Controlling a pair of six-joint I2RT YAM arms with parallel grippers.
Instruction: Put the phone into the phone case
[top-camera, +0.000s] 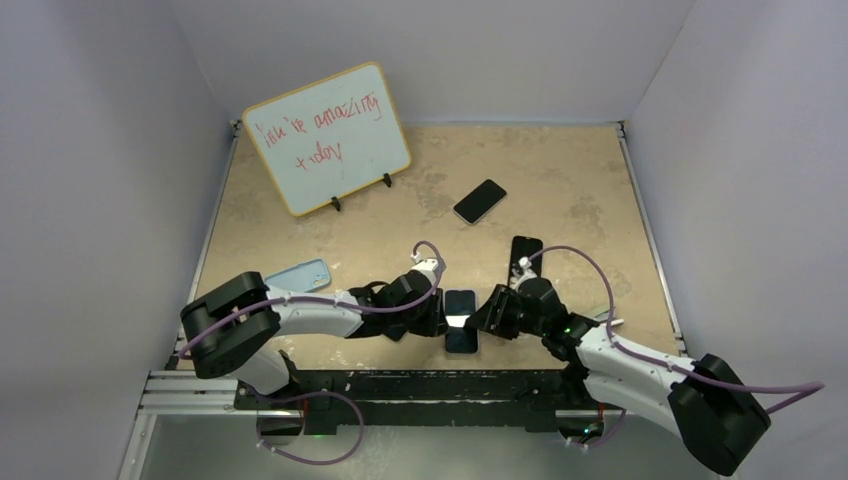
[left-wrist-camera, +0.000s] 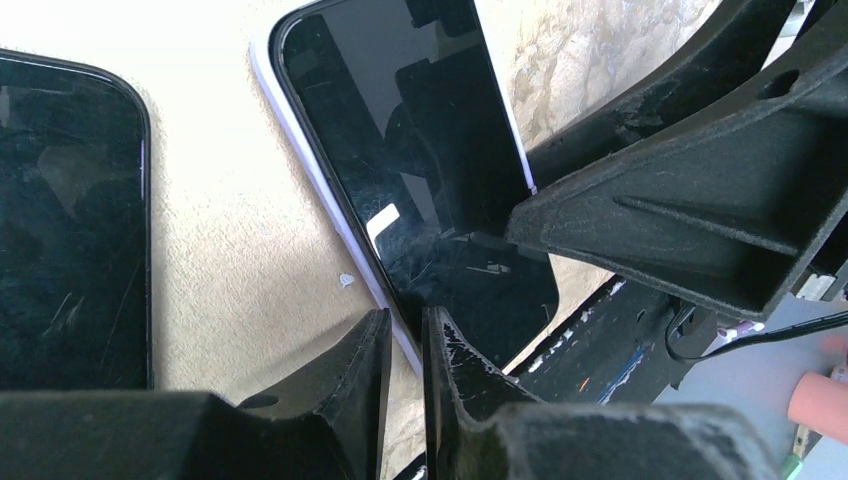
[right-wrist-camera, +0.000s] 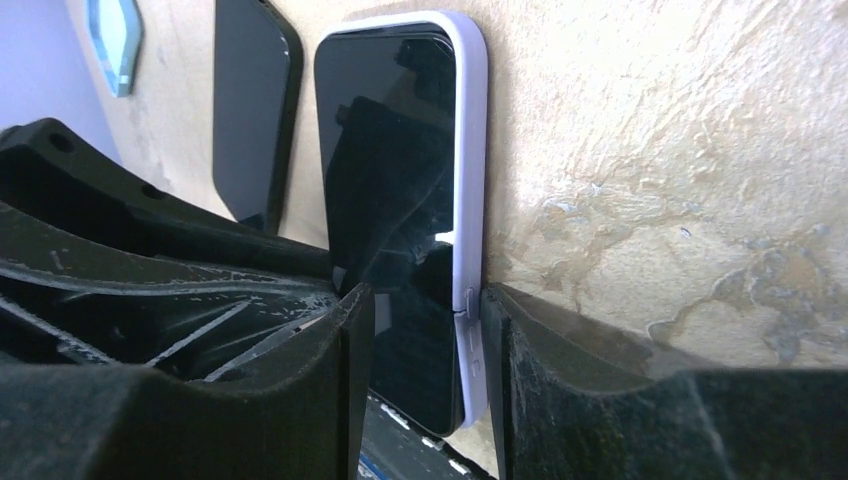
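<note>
The phone (top-camera: 461, 320) lies screen up near the table's front edge, seated in a lavender phone case (left-wrist-camera: 330, 190). It lies between my two grippers. My left gripper (left-wrist-camera: 405, 325) sits at its left side. Those fingers are nearly together, and the case's long edge runs into the narrow gap between them. My right gripper (right-wrist-camera: 425, 300) stands open around the phone's (right-wrist-camera: 395, 180) other long side. One finger hangs over the screen and the other rests against the case's (right-wrist-camera: 470, 200) button edge. In the top view the left gripper (top-camera: 432, 312) and right gripper (top-camera: 492, 315) flank the phone.
A second black phone (left-wrist-camera: 70, 220) lies close beside the cased one. Two more dark phones (top-camera: 480, 201) (top-camera: 524, 255) lie further back. A light blue case (top-camera: 300, 275) sits at the left by my left arm. A whiteboard (top-camera: 328, 135) stands at the back left.
</note>
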